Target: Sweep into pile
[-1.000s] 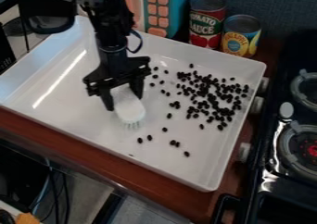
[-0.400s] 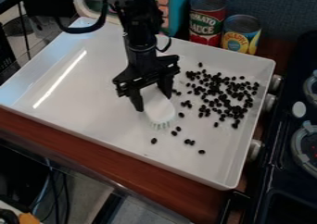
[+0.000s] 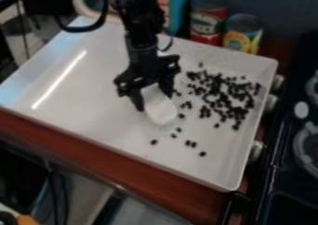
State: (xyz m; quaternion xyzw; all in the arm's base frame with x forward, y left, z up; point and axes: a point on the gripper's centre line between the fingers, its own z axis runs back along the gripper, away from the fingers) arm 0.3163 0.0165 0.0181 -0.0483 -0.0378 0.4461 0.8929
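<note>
The end effector [image 3: 151, 98] clamps the white brush [image 3: 160, 112] head-down in the tray [image 3: 99, 89], likely to push stray beans [image 3: 202, 154] at its 5 o'clock toward the main cluster [image 3: 228, 98] at 2.

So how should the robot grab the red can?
Probably from above, by the upper part of the red can, one finger in front and one behind. It stands upright, the white tray hides its bottom, and the yellow can crowds one side.
</note>
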